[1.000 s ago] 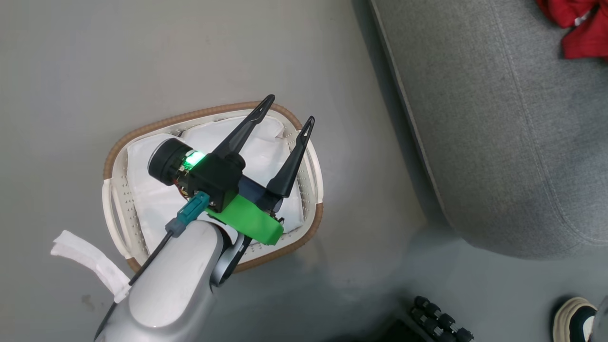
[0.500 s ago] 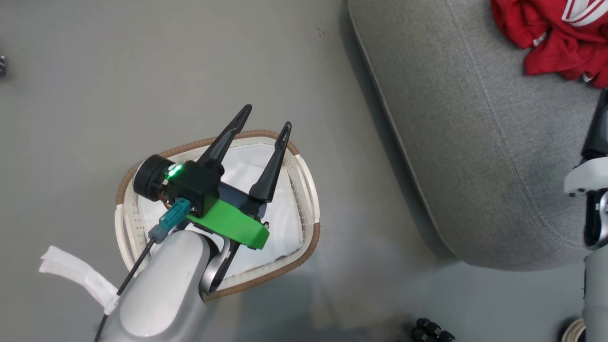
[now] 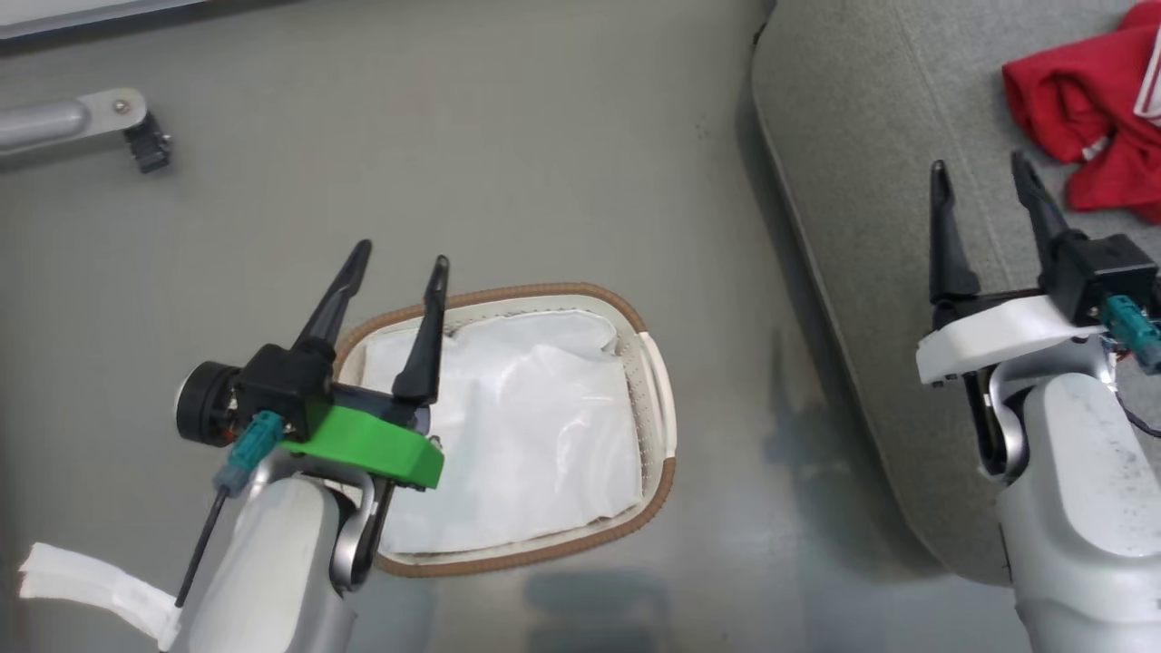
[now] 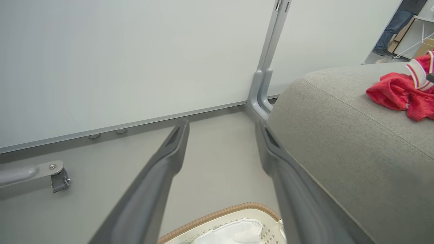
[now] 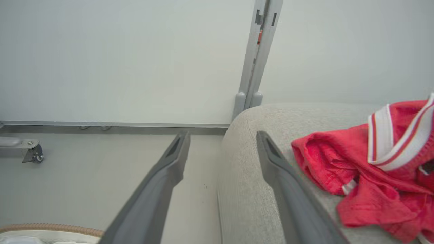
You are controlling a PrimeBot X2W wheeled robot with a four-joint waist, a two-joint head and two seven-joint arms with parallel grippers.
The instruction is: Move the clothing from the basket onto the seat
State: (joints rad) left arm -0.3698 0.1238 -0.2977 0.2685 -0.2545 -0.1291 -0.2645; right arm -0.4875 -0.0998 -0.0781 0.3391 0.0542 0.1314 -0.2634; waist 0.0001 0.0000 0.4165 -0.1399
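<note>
Left jaws: spread wide, nothing between them, over the left end of the oval cream-white perforated plastic basket with the brown woven-look rim [image 3: 667,426], lower centre of the head view.

Right jaws: also spread wide and empty, at the right edge of the head view, over the big light grey upholstered seat [image 3: 843,236]. In the right wrist view the tips sit just beside the cloth, and I see no contact.

The bright red fabric clothing with white striped trim [image 3: 1079,127] is on the seat, in the upper right corner of the head view. It's cut off by the frame edge, so I can't see the whole heap.

The basket shows only a plain white crumpled liner sheet [image 3: 526,426]. No red in it. I can't see under the sheet.

My read is that the transfer hasn't started yet.

Handling, when I grab:
- The fabric is limp and light, and it will drape and trail.
- It's bunched in folds, so there's plenty to pinch.
- I'd take the thick raised fold at the heap's left side [image 5: 315,152], not the striped trim. A trim edge would likely just slide out or lift one layer.
- No breakage risk. The main risks are a partial grab or a snag on the basket rim.
</note>
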